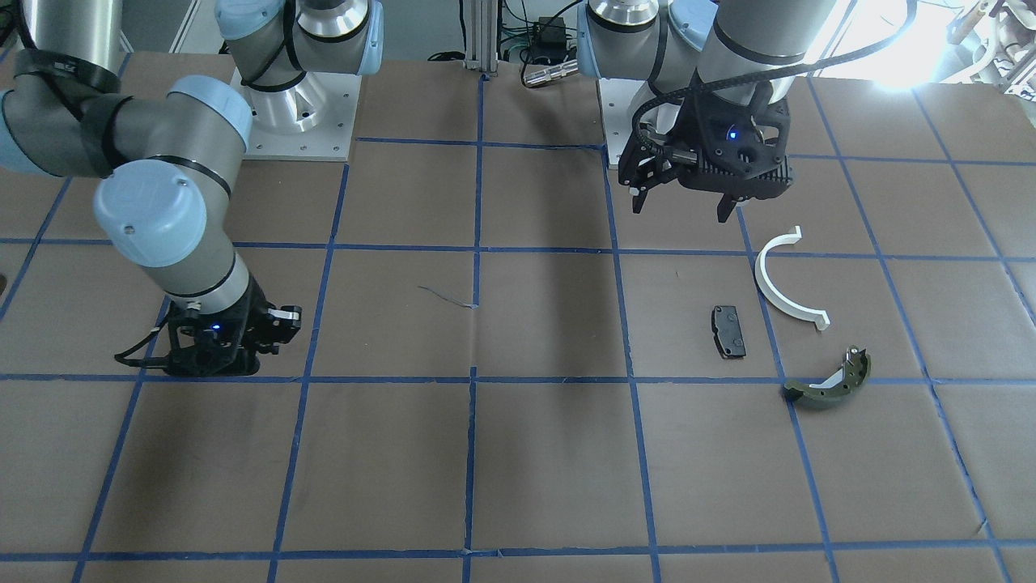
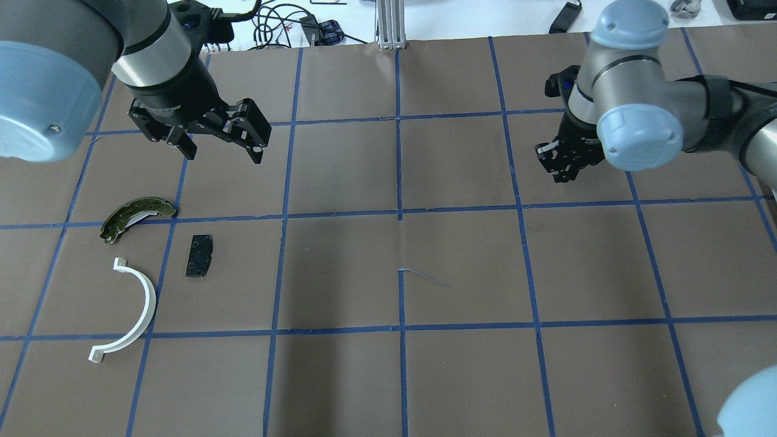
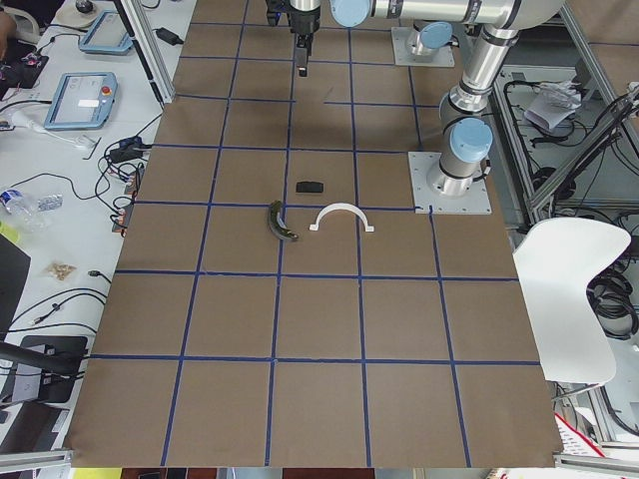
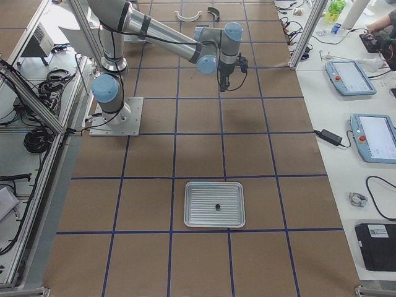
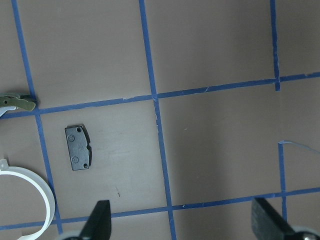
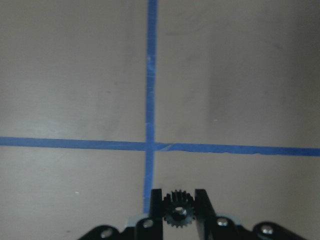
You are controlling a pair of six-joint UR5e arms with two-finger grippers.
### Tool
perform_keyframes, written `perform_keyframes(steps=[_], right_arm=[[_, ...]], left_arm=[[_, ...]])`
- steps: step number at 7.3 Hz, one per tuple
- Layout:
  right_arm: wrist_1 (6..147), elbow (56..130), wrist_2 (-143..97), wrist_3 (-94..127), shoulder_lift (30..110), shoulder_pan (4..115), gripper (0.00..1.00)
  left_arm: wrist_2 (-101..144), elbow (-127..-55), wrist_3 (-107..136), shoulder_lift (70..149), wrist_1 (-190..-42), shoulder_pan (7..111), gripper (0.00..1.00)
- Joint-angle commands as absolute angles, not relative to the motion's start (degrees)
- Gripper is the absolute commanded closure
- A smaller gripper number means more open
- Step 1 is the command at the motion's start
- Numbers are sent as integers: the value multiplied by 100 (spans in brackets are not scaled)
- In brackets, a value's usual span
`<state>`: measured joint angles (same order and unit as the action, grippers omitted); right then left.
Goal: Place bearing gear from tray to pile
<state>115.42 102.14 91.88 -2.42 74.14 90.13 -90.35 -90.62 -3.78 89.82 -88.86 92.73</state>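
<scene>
My right gripper [image 6: 178, 200] is shut on a small black toothed bearing gear [image 6: 178, 209] and holds it over a crossing of blue tape lines. In the overhead view this gripper [image 2: 561, 173] is at the far right of the table. The pile lies at the left: a white half-ring [image 2: 136, 309], a black pad [image 2: 199, 256] and an olive brake shoe [image 2: 135, 215]. My left gripper [image 2: 224, 155] hangs open and empty above the table near the pile. The metal tray [image 4: 198, 213] shows only in the exterior right view.
The table is brown paper with a grid of blue tape [image 2: 399, 212]. One small dark part [image 4: 217, 206] lies on the tray. The arm bases [image 1: 299, 113] stand at the robot's side of the table. Operator tablets and cables lie past the table's far edge.
</scene>
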Motion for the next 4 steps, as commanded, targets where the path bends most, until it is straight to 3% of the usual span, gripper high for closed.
perform_keyframes(steps=[1, 4], right_arm=[[11592, 10196, 8834, 1014, 7357, 9892, 100], [12126, 10178, 8789, 2535, 6954, 11027, 100]], left_arm=[[-9035, -9062, -378, 8982, -8886, 9272, 0], [-9044, -9062, -378, 8982, -8886, 9272, 0]])
